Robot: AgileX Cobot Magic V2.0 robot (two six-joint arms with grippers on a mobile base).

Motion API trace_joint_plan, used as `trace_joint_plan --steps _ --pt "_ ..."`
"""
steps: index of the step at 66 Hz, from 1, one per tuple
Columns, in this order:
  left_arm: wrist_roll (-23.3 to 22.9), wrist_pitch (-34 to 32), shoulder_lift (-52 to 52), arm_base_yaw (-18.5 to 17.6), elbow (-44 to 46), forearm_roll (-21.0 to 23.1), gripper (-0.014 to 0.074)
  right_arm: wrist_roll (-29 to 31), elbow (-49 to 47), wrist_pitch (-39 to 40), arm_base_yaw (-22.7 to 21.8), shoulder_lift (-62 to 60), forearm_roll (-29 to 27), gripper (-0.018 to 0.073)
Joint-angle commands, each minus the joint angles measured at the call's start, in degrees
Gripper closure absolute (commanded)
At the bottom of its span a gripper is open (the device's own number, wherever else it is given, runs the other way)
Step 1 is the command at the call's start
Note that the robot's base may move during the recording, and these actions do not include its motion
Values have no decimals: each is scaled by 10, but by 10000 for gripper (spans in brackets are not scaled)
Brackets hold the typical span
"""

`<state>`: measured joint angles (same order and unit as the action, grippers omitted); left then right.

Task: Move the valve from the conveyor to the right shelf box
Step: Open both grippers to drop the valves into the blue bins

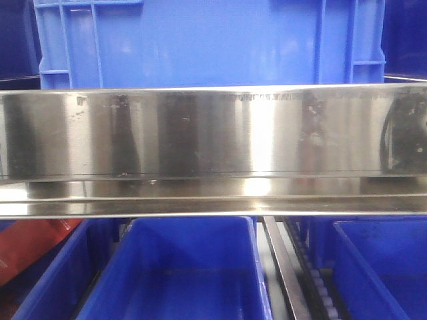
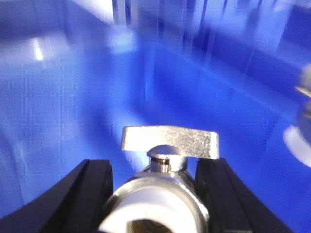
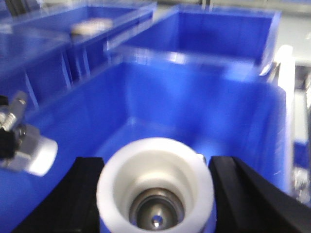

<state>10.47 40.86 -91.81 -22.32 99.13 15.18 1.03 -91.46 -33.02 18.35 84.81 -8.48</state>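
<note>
The left gripper [image 2: 155, 171] has its jaws closed on a valve [image 2: 170, 143]. The right gripper [image 3: 156, 167] grips a second valve [image 3: 146, 167] over a blue box [image 3: 204, 109].

Two valves show from the right wrist: a near valve [image 3: 155, 187] and a far valve [image 3: 30, 151]. The front view counts one upper bin [image 1: 200, 40] and three lower bins [image 1: 190, 280], all blue, split by one steel beam [image 1: 213, 133].

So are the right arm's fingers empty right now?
No, a white-capped valve sits between the right arm's black fingers, over a blue box.
</note>
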Motion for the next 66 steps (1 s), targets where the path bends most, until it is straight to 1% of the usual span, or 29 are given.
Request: trace_joint_plan --steps 1,5,6,10,16,21,30,36,37,39,43,47,51,58,61,64,66 --pt "0 -2 -4 -4 10 12 628 5 -12 50 0 12 2 721" --pt "0 2 -13 -4 10 12 554 5 -12 50 0 26 2 719" --pt "0 2 -14 -4 10 12 523 5 -12 50 0 28 2 715" --pt "0 2 -20 -4 10 12 430 12 -12 50 0 38 2 673" --pt "0 2 -26 -4 10 12 319 19 -12 49 0 52 2 551" --pt "0 2 -32 -4 10 12 253 19 -12 47 0 66 1 438" --pt "0 13 -49 -4 10 16 154 19 -12 22 0 87 1 274" --pt "-1 17 -51 -4 10 16 115 19 -12 11 0 90 1 137" --pt "-2 17 -51 -4 10 16 113 19 -12 11 0 90 1 125" --pt "-4 17 -51 -4 10 16 114 19 -12 11 0 90 1 69" --pt "-4 17 -51 -4 10 16 122 19 -12 11 0 90 1 -13" --pt "-4 19 -51 -4 10 16 139 19 -12 6 0 90 1 -8" --pt "-4 23 -51 -4 10 16 180 19 -12 -1 0 90 1 -8" --pt "-4 38 -44 -4 10 16 345 19 -12 -19 0 84 1 7" --pt "-4 41 -40 -4 10 16 418 19 -12 -23 0 79 1 29" --pt "-4 42 -36 -4 10 16 505 19 -12 -24 0 75 1 69" --pt "-4 42 -34 -4 10 16 555 19 -12 -23 0 71 1 121"
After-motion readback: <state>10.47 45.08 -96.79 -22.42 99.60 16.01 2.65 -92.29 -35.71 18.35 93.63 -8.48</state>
